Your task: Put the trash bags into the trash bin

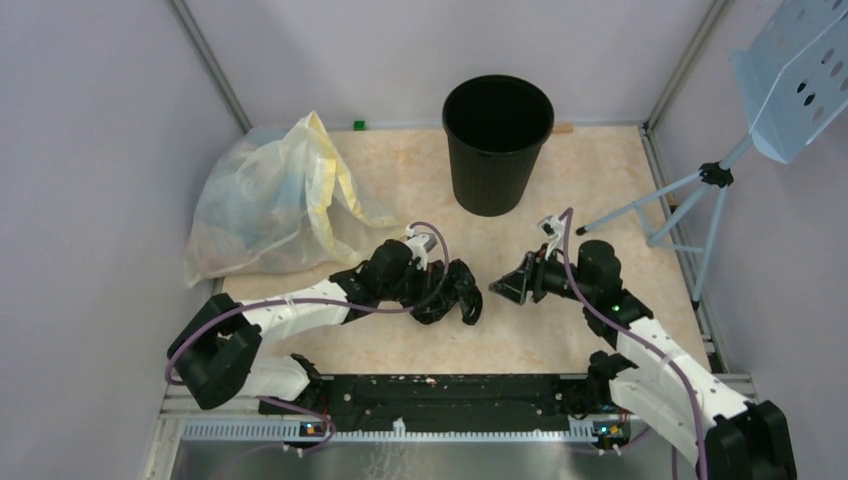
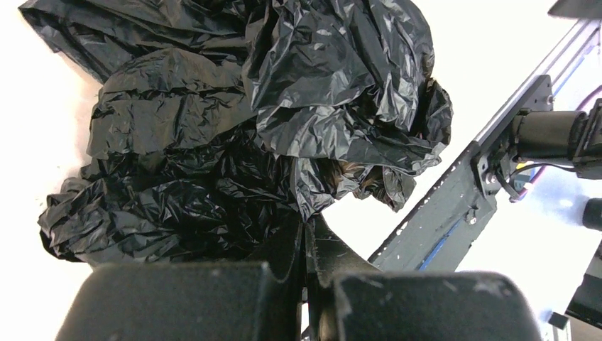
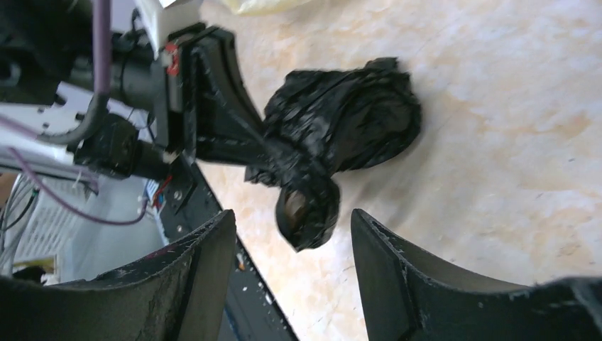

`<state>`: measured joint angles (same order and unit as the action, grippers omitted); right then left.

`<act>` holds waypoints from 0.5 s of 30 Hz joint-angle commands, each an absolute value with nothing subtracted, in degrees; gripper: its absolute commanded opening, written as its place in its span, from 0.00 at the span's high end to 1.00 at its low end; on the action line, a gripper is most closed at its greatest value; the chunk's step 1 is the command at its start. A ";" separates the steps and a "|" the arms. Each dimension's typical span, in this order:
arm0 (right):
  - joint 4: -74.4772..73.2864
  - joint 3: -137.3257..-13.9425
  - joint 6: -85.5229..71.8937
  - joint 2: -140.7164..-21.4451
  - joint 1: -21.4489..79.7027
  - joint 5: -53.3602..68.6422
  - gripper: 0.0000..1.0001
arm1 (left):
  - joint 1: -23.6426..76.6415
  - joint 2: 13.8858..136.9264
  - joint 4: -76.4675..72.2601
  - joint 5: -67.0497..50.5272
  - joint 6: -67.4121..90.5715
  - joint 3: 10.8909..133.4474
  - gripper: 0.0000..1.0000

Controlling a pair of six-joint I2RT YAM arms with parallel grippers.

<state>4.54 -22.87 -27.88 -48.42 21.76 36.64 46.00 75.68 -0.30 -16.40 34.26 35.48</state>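
Trash bag, black and crumpled into a wad, is down near the middle of the bench between the two arms, pinched in the closed left gripper. Facing it from the other side, the right gripper has its jaws spread wide, just beside the wad without touching it. Well behind them the ribbed black trash bin stands upright, with a full pale-yellow bag off to its left.
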 commanded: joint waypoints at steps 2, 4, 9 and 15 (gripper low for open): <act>0.80 -19.09 -28.39 -42.45 25.70 38.75 0.39 | 46.35 74.97 -7.68 -19.35 38.13 34.34 1.00; 0.83 -18.69 -28.05 -43.10 27.59 38.32 0.39 | 46.45 74.36 -9.25 -20.21 39.48 33.94 1.00; 2.19 -18.75 -28.14 -46.80 31.76 35.20 0.41 | 46.67 72.29 -11.67 -21.15 42.45 33.50 1.00; 0.83 -20.48 -30.37 -47.56 32.30 32.24 0.63 | 47.29 70.17 -11.86 -21.14 43.66 32.69 1.00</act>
